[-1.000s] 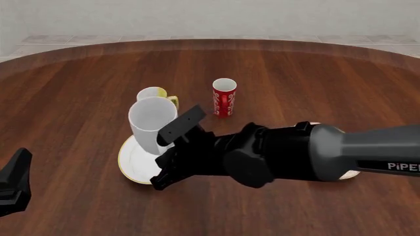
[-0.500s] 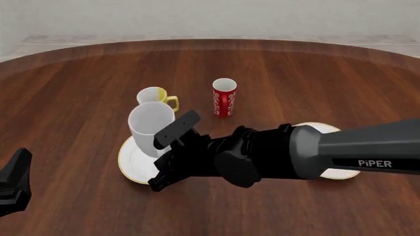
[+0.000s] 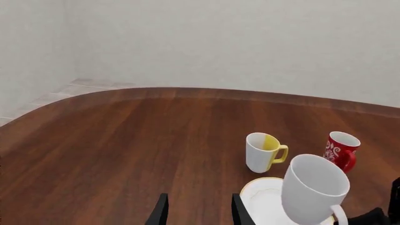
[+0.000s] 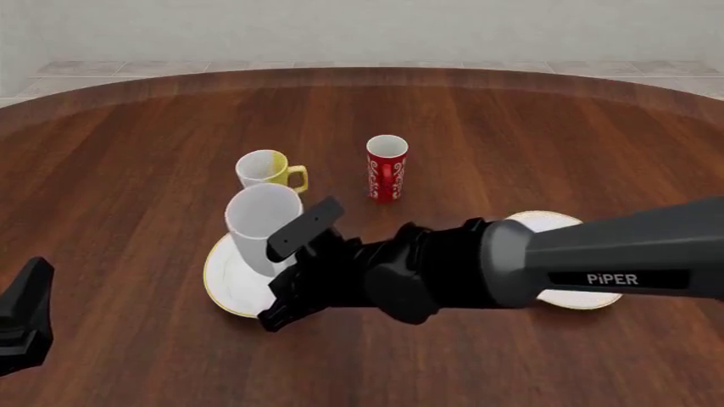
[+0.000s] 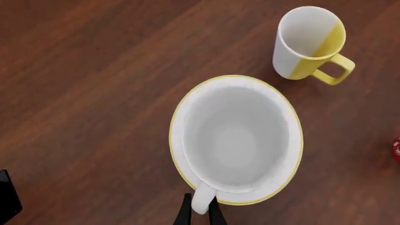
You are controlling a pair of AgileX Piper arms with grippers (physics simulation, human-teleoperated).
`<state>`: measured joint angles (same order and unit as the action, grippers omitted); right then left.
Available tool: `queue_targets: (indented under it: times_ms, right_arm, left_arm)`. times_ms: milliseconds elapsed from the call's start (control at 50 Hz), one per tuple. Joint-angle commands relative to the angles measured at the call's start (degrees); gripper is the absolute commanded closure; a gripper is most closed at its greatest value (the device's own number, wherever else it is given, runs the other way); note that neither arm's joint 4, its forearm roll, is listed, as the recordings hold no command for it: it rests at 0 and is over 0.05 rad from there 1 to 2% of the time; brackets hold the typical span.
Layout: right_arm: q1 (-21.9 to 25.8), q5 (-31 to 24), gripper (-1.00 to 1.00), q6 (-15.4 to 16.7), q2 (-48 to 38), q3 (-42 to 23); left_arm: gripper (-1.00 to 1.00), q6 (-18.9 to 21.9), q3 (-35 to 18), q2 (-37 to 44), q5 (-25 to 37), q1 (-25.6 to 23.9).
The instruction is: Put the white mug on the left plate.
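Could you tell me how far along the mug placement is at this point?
Done: the white mug is picked up and carried over the left plate; the right wrist view shows it centred above the plate. In hand: the right gripper is shut on the mug's handle, with the mug tilted. Whether it touches the plate cannot be told. Left: setting it down, releasing and backing away. The left gripper is open and idle.

Two dark simulated arms, one lettered PIPER

The right arm (image 4: 588,254) is rendered as a smooth grey tube marked with white "PIPER" lettering, joined to bulbous glossy black wrist housings and a black flat-fingered right gripper (image 4: 297,275). Only a black angular piece of the left arm (image 4: 23,326) is shown.
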<state>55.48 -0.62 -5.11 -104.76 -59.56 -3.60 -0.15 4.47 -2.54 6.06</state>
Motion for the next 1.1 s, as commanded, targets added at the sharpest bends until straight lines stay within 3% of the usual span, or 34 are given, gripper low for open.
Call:
queue_targets:
  times_ms: [20,440,1100]
  right_arm:
    - [0.4,0.1,1.0,-1.2,-0.7,-0.7]
    - [0.8,0.2,1.0,-2.3,-2.4,-1.3]
    - [0.3,0.4,1.0,-2.2,-5.2,-2.6]
  left_arm:
    - [-1.0,0.0,0.0,-0.8,0.9,0.1]
    - [-1.0,0.3,0.1,2.9,-2.4,-0.1]
    - [-1.0,0.1,0.1,3.2,-2.5,0.1]
